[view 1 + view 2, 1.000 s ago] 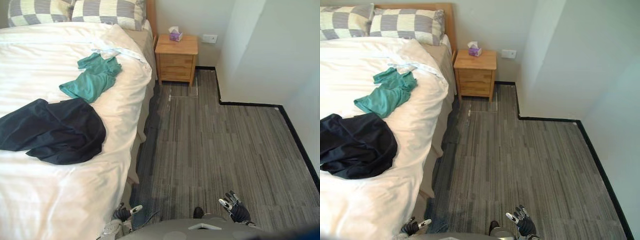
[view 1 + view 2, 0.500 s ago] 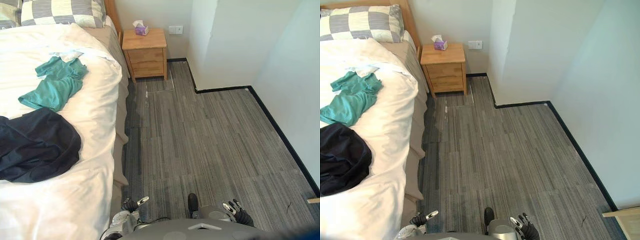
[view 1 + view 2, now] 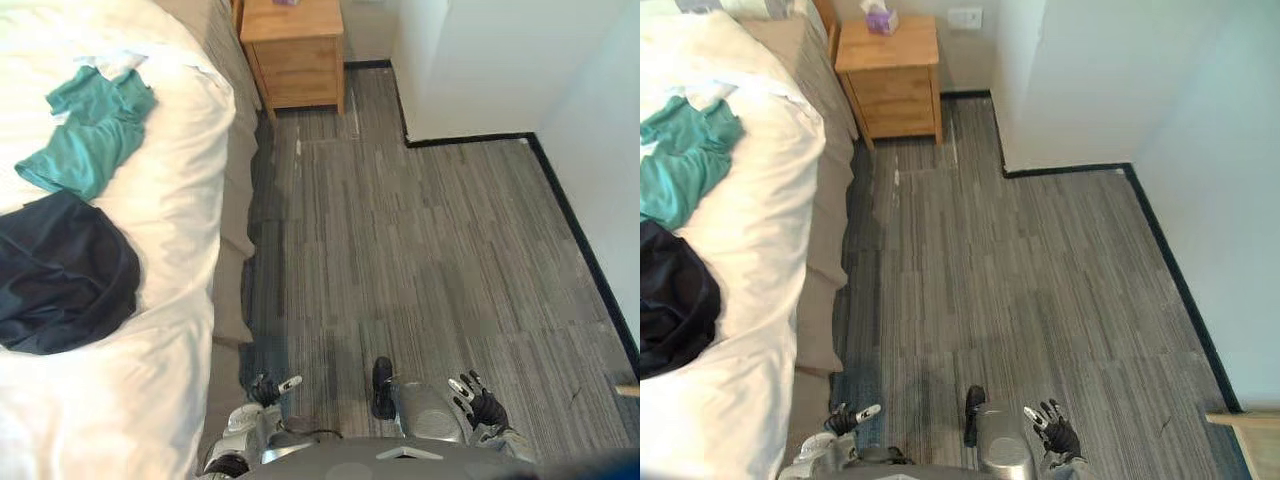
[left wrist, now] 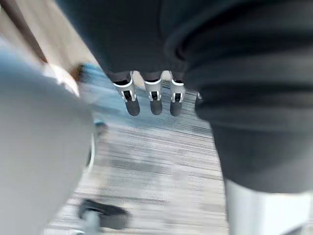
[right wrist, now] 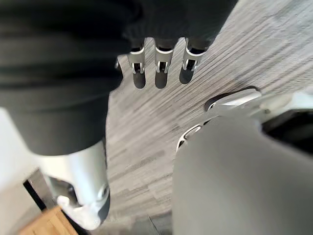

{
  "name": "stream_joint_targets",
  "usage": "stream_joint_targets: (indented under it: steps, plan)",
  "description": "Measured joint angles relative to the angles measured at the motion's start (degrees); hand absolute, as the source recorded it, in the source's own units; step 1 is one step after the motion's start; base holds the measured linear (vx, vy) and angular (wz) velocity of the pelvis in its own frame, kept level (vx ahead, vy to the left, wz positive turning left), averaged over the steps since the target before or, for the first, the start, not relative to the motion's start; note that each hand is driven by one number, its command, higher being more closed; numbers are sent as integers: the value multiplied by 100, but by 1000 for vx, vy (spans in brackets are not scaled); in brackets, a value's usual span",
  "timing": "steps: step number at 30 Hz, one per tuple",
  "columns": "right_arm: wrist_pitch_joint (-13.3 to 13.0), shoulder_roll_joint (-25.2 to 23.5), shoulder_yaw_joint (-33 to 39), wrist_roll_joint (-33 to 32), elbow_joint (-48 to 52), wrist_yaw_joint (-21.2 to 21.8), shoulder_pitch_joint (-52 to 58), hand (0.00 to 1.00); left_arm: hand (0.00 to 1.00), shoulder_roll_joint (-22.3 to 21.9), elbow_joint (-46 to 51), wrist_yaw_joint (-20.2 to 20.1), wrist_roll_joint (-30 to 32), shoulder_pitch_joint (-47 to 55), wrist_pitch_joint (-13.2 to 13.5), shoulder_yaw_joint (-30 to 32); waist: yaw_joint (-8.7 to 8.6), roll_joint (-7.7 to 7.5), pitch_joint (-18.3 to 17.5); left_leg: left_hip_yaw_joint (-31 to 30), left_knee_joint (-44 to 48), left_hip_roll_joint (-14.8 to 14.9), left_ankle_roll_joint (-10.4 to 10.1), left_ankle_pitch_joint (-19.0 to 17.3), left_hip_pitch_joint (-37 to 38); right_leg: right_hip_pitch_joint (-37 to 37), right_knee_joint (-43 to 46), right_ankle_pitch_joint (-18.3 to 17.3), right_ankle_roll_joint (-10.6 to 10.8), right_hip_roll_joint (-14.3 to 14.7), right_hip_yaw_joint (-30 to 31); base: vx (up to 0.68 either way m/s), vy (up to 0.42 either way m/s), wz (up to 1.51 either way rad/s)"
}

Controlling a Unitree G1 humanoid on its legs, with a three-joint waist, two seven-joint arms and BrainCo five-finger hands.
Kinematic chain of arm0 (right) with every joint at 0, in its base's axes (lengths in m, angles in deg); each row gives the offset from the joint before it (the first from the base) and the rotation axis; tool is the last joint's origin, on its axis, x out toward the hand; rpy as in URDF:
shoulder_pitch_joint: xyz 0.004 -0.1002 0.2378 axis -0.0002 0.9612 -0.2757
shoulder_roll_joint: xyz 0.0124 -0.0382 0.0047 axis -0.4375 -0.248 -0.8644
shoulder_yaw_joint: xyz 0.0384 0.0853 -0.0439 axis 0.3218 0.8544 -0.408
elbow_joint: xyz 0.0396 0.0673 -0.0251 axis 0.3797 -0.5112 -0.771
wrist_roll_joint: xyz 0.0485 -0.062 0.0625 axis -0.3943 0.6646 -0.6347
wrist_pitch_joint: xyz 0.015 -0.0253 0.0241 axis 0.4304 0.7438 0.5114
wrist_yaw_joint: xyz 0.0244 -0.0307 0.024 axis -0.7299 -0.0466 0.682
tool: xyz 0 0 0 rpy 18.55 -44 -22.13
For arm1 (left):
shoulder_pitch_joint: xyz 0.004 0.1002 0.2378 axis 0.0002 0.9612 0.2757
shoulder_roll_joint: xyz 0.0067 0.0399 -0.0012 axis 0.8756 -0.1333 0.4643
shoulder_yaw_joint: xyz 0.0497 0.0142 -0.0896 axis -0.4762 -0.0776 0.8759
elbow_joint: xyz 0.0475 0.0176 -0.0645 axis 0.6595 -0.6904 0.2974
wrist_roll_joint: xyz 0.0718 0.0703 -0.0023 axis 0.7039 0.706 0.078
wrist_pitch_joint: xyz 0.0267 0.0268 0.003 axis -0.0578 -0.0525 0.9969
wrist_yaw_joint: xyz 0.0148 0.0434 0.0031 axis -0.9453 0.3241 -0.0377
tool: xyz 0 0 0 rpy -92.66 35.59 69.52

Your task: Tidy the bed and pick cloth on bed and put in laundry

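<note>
We see the bed [image 3: 160, 180] along our 9 to 11 o'clock side, under a rumpled white cover. Two cloths lie on it: a teal cloth [image 3: 88, 128] toward 11 o'clock and a dark cloth [image 3: 62, 268] at about 9 o'clock, the dark one nearer to us. They lie just beside each other, and we cannot tell whether they touch. Neither robot hand touches them.

The left robot hand [image 3: 266, 390] hangs low at 7 o'clock over the floor [image 3: 430, 250], near the bed's edge. In its wrist view its fingers [image 4: 152, 98] hang straight and wide, holding nothing. The right robot hand [image 3: 482, 406] hangs at 5 o'clock, well apart from the bed. Its fingers [image 5: 161, 71] are likewise straight, with nothing in them.

A nightstand [image 3: 295, 50] stands at 12 o'clock beside the bed, with a tissue box [image 3: 878, 18] on top. A white wall [image 3: 480, 60] runs from 1 to 3 o'clock.
</note>
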Motion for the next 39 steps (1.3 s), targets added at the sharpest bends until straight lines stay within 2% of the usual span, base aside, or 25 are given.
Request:
stream_joint_targets:
  steps: [1, 3, 5, 7, 9, 12, 13, 14, 16, 17, 18, 19, 20, 21, 22, 24, 25, 28, 30, 32, 33, 35, 36, 38, 39]
  plan:
    - [-11, 75, -81, -20, 42, 15, -33, 0, 0, -21, 50, 0, 3, 43, 71, 104, 179, 25, -1, -518, 1016, 10, -117, -10, -534, 256, -248, 95, -224, 140, 332, 290, -311, -95]
    - [-40, 157, -44, -25, -99, 26, -228, 0, 0, -43, 107, -4, 9, 79, 199, 178, 306, 8, 13, -930, 1692, -509, 149, -570, -1079, 659, -753, 321, -369, 246, 725, 329, -171, -140]
    - [-49, 184, 18, -22, -202, 40, -262, 0, 0, -43, 94, -9, 11, 96, 228, 204, 346, -15, 27, -905, 1241, -943, 350, -737, -1185, 1040, -1010, 386, -381, 311, 1011, 341, -110, -120]
    - [-47, 149, 41, -11, -218, 63, -253, 0, 0, -41, 61, -8, 5, 98, 246, 221, 348, -20, 45, -878, 116, -1324, 492, -772, -1197, 1310, -1086, 384, -378, 371, 1201, 323, -58, -82]
    - [-49, 73, 169, 96, -218, 86, -234, 0, 0, -24, 39, -11, -28, 76, 341, 289, 336, -58, 159, -868, -1295, -1607, 658, -435, -1233, 1679, -1238, 334, -297, 393, 1297, 403, -39, -56]
    - [-64, 17, 211, 275, -277, 135, -31, 0, 0, -55, 2, -21, -148, 64, 451, 310, 334, 32, 211, -450, -2430, -1567, 661, 331, -1494, 2227, -1578, 236, -169, 415, 1303, 344, 22, -4]
    - [-81, 18, 211, 325, -298, 151, 1, 0, 0, -72, -24, -20, -180, 50, 454, 311, 335, 75, 229, -307, -2600, -1509, 667, 419, -1503, 2359, -1638, 205, -123, 437, 1307, 434, 94, -3]
    - [-94, 17, 206, 452, -380, 191, 16, 0, 0, -88, -55, -28, -235, 38, 440, 325, 344, 141, 238, -34, -2789, -1374, 717, 472, -1491, 2535, -1702, 70, 6, 461, 1310, 307, 95, -19]
    - [-93, 14, 189, 655, -402, 225, -17, 0, 0, -84, -52, -75, -268, 26, 420, 417, 470, 113, 221, 302, -2806, -1294, 1012, 687, -1498, 2751, -1640, -508, 18, 337, 1299, 470, 157, -24]
    - [-88, 9, 191, 665, -405, 225, -105, 0, 0, -85, -80, -122, -272, -17, 352, 553, 462, 9, 187, 500, -2537, -1381, 1385, 944, -1566, 2764, -1469, -816, 61, 141, 1254, 578, 201, -4]
    - [-85, -4, 197, 665, -370, 224, -89, 0, 0, -66, -76, -133, -268, -14, 289, 557, 468, -91, 89, 655, -2285, -1484, 1629, 946, -1604, 2660, -1140, -967, 277, -73, 1159, 507, 173, 9]
    - [-59, -17, 202, 665, -368, 222, -86, 0, 0, -60, -80, -128, -267, -16, 233, 564, 467, -120, 51, 702, -2197, -1562, 1864, 814, -1602, 2561, -805, -1008, 349, -154, 1075, 551, 171, 8]
    - [9, -25, 277, 667, -370, 224, -169, 0, 0, -22, -84, -129, -261, -41, 171, 585, 537, -247, -47, 750, -2136, -1731, 2024, 553, -1586, 2106, 201, -1123, 592, -420, 705, 575, 173, 7]
    - [58, -131, 285, 667, -369, 229, -292, 0, 0, 30, -87, -131, -251, -51, 144, 646, 602, -328, -112, 756, -2171, -1900, 2104, 358, -1451, 1562, 1535, -945, 830, -729, 321, 572, 182, 7]
    - [81, -185, 289, 667, -361, 234, -335, 0, 0, 28, -95, -129, -249, -53, 122, 674, 601, -389, -119, 672, -2178, -1975, 2157, 274, -1367, 1288, 2221, -656, 940, -902, 146, 570, 202, 23]
    - [188, -268, 252, 715, -366, 229, -375, 0, 0, 81, -249, -128, -259, -56, 48, 658, 579, -441, -103, 356, -2288, -2132, 2136, -7, -713, 807, 3539, -654, 819, -1438, -400, 579, 195, 54]
    - [203, -271, 226, 728, -365, 229, -375, 0, 0, 129, -270, -122, -267, -39, 48, 638, 596, -429, -96, 261, -2394, -2137, 2132, -6, -489, 749, 3590, -680, 827, -1447, -505, 576, 151, 60]
    - [188, -275, 173, 656, -351, 232, -390, 0, 0, 213, -298, -67, -448, 52, 45, 406, 566, -248, -68, -311, -3162, -1971, 1965, 28, 483, 413, 2706, -782, 864, -1275, -795, 494, 61, 80]
    - [169, -272, 174, 650, -353, 227, -422, 0, 0, 219, -303, 13, -559, 52, -11, 360, 560, -256, -73, -626, -3359, -1894, 1832, -7, 709, 105, 1723, -714, 878, -1115, -751, 355, -72, 85]
    - [149, -274, 174, 634, -355, 224, -429, 0, 0, 192, -317, 14, -555, 53, -74, 292, 535, -253, -68, -988, -3495, -1869, 1726, -49, 808, -191, 570, -355, 828, -960, -495, 342, -139, 94]
    - [82, -279, 176, 583, -347, 230, -439, 0, 0, 151, -382, 7, -572, 37, -71, 307, 522, -233, -55, -1225, -3551, -1852, 1645, -96, 876, -351, -212, 134, 749, -832, -212, 362, -199, 88]
    - [5, -301, 175, 535, -301, 241, -441, 0, 0, 162, -488, 3, -546, -7, -72, 306, 468, -226, 3, -1587, -3550, -1816, 1470, -217, 1068, -456, -1120, 868, 837, -743, 187, 457, -309, 106]
    - [-47, -343, 173, 535, -246, 250, -435, 0, 0, 185, -486, 4, -548, 8, -68, 318, 441, -271, 42, -1807, -3537, -1811, 1372, -328, 1233, -528, -1353, 1141, 865, -742, 427, 390, -336, 98]
    - [-101, -436, 173, 524, -234, 248, -418, 0, 0, 269, -474, -5, -542, 55, -63, 331, 431, -428, 83, -2128, -3422, -1815, 1152, -583, 1447, -507, -1345, 1242, 833, -788, 779, 392, -445, 110]
    - [-92, -409, 178, 439, -231, 237, -422, 0, 0, 286, -474, -6, -533, 52, -70, 368, 418, -420, 67, -2316, -3228, -1662, 978, -828, 1524, -471, -959, 1668, 677, -665, 806, 394, -473, 102]
